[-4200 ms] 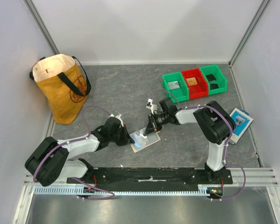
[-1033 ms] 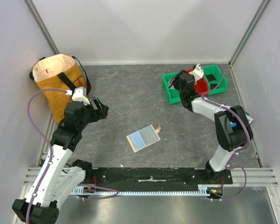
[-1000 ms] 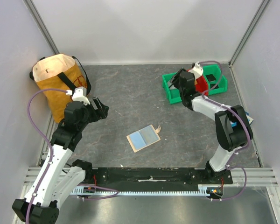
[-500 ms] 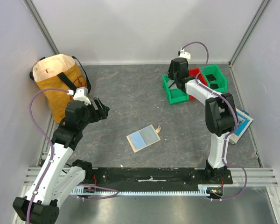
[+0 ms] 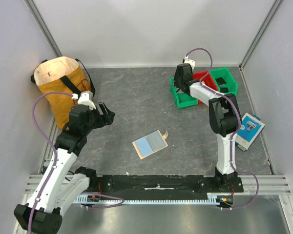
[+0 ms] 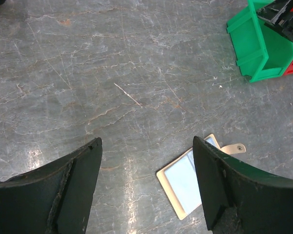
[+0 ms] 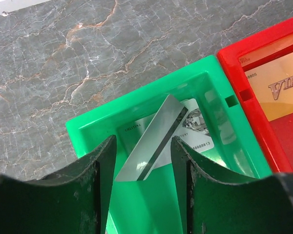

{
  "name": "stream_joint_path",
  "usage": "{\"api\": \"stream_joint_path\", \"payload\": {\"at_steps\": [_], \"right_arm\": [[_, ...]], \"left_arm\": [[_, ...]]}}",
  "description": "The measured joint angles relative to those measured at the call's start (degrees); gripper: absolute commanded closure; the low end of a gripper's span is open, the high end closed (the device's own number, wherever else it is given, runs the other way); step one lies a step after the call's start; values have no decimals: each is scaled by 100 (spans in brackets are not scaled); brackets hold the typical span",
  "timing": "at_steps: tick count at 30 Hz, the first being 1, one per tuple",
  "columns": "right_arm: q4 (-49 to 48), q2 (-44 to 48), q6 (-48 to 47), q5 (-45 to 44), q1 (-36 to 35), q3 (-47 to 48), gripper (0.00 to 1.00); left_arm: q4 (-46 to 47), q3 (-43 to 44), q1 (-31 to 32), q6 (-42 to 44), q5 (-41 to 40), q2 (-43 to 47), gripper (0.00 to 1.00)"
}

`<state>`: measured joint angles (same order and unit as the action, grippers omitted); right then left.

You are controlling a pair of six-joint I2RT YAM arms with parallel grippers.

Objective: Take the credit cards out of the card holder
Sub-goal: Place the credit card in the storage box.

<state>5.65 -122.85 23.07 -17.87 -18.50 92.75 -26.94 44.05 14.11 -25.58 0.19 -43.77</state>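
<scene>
The tabletop (image 5: 136,97) is carrying everything. The card holder (image 5: 150,144) is lying open and flat near the middle, pale blue face up and no card showing in it, so it is looking emptied. The green bin (image 7: 136,105) and red bin (image 7: 234,58) are sitting at the far right. The right gripper (image 7: 144,141) is hovering over the green bin with its jaws parted wider than the silver card (image 7: 154,139), which is sitting tilted between them, not clamped, above a white card (image 7: 198,129) lying flat. An orange card (image 7: 278,83) is resting in the red bin. The left gripper (image 6: 146,141) is hanging wide open and empty, well apart from the holder. Judging by this, the task is nearly done, with only this drop finishing.
</scene>
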Motion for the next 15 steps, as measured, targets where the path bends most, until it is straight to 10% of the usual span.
{"api": "stream_joint_path", "payload": {"at_steps": [6,15], "right_arm": [[74,-223,114,-57,0,199,51],[219,-271,352,-326,4,212,90]], "left_arm": [[0,0,-15,0,24,-11,20],[2,-13,-15,0,39,-11,20]]}}
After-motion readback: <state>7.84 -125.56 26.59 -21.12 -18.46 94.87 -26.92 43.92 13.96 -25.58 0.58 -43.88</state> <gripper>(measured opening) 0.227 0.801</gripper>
